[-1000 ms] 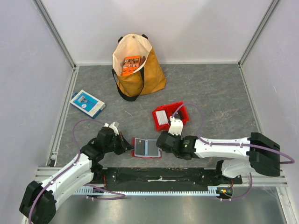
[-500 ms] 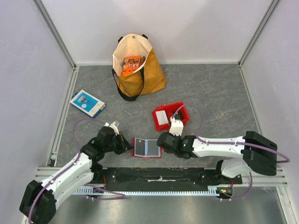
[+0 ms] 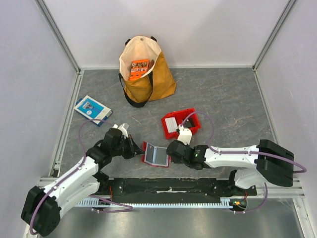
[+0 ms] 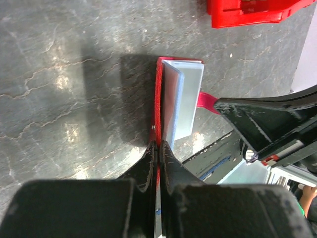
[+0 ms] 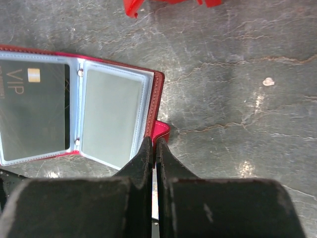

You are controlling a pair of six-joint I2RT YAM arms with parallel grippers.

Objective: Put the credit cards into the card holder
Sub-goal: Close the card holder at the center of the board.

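Top external: card holder (image 3: 155,155) held open at both ends
Left gripper (image 4: 158,146) pinches its cover (image 4: 158,99), right gripper (image 5: 154,141) its tab (image 5: 161,131), baring pockets (image 5: 111,119)

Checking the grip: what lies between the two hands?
The open card holder, with the left hand pinching its left edge and the right hand at its tab; the top view shows it.

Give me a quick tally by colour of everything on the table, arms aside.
Red: 2, wallet and bin
Mustard: 1, bag
Orange: 1, packet in the bag
Blue and white: 1, box
Dark grey: 1, VIP card in the wallet
White: 1 showing, plain card in the bin
Black: 1 showing, item in the bin
Total: 8
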